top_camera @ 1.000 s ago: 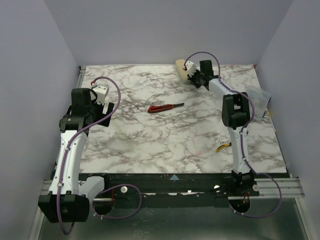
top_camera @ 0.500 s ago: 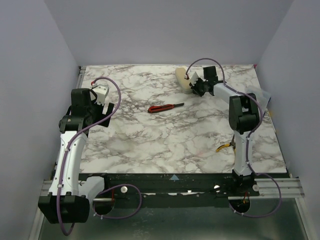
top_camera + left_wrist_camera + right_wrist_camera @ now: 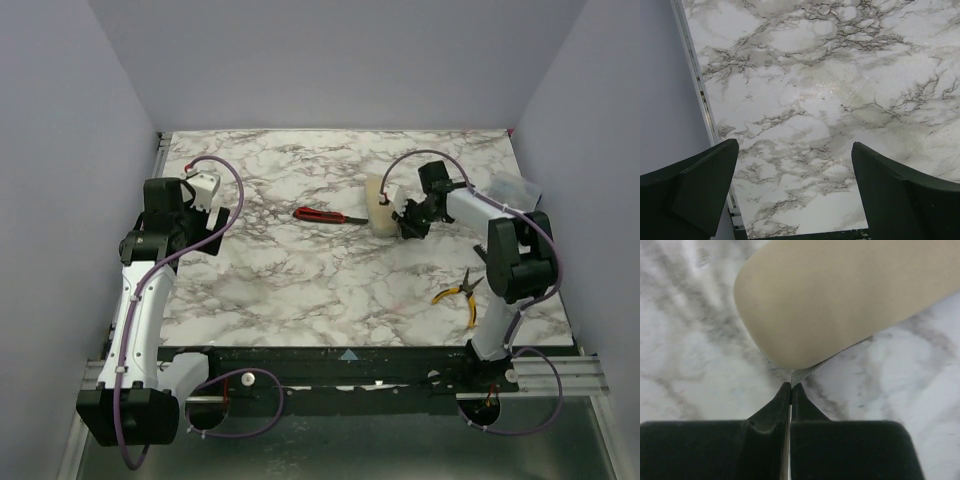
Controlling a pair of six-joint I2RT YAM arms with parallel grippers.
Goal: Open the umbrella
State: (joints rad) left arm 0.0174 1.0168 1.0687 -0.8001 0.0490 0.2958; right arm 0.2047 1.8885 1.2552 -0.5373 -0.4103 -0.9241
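Grey woven strap (image 3: 805,372) is pinched between the closed tips of the right claw (image 3: 791,386). It comes from the beige umbrella (image 3: 840,295), which lies folded on the worktop (image 3: 300,290), right of the middle, near a red cutter (image 3: 314,213). Far off, the left claw (image 3: 794,150) gapes wide and holds nothing. I judge the opening itself is not yet begun.

The left arm (image 3: 140,300) sits folded up on its side, left tool (image 3: 795,150) aimed down, jaws spread wide. And the right arm (image 3: 515,265) is bent inward, right tool (image 3: 791,386) low, fingertips pressed tight together.
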